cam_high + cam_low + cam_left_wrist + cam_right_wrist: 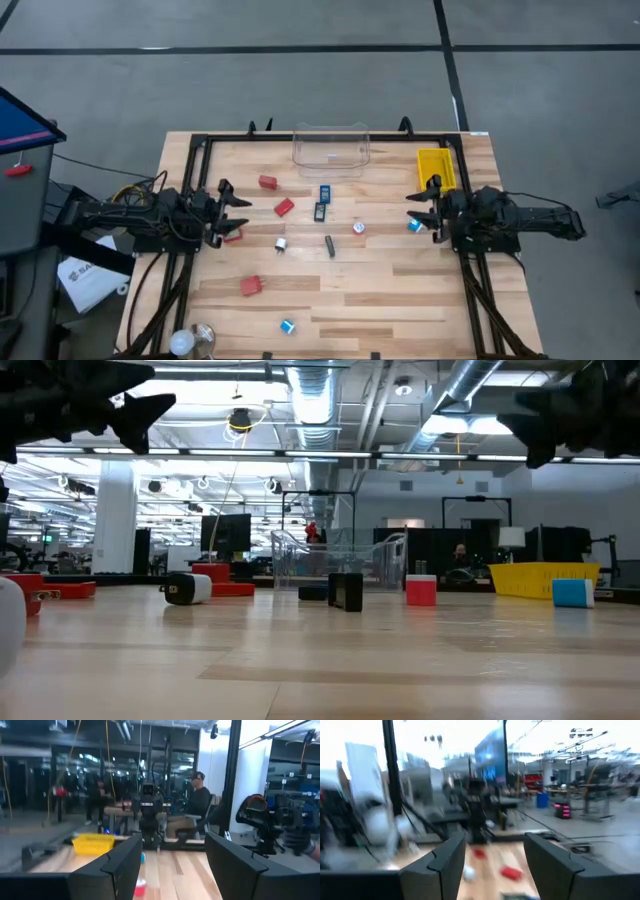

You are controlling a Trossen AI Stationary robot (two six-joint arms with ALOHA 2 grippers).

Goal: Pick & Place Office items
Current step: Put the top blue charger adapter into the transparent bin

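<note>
Red, blue and dark office items [285, 207] lie scattered mid-tabletop [400, 290], small and hard to identify. Your left claw [235, 212] and right claw [420, 210] hover open, empty.

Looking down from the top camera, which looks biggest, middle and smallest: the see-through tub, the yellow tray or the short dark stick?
1. Clear tub, biggest.
2. Yellow tray, clearly smaller than the tub.
3. Short dark stick, smallest by far.

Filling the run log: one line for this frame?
left end effector: open, raised, empty | right end effector: open, raised, empty | office items: scattered on table | tub: empty
</note>
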